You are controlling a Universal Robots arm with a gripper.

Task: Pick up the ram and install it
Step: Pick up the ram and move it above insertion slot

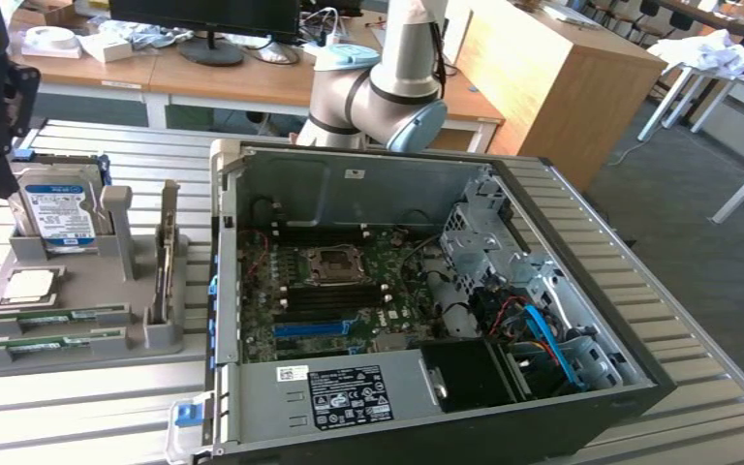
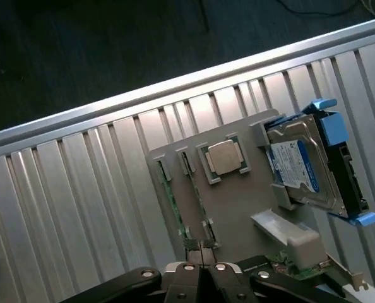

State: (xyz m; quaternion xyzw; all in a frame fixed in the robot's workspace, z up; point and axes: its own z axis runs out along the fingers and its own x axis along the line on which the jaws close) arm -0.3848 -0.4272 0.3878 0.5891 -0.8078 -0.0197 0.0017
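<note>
There are two ram sticks. The far ram stick (image 1: 55, 315) and the near ram stick (image 1: 49, 341) stand on their long edges, side by side, in slots at the near end of one grey tray (image 1: 81, 286). The tray also holds one silver chip (image 1: 30, 286) and one hard drive (image 1: 59, 215) with a blue label, standing up at the far end.

The one gripper (image 2: 200, 255) hangs in the air above the far left of the tray. Its jaws are pressed together and hold nothing. There is open air all around it.

One open computer case (image 1: 346, 184) sits just right of the tray, its top open wide. The slatted table (image 1: 88, 417) is bare on the near side of the tray. The table's left edge is close by.
</note>
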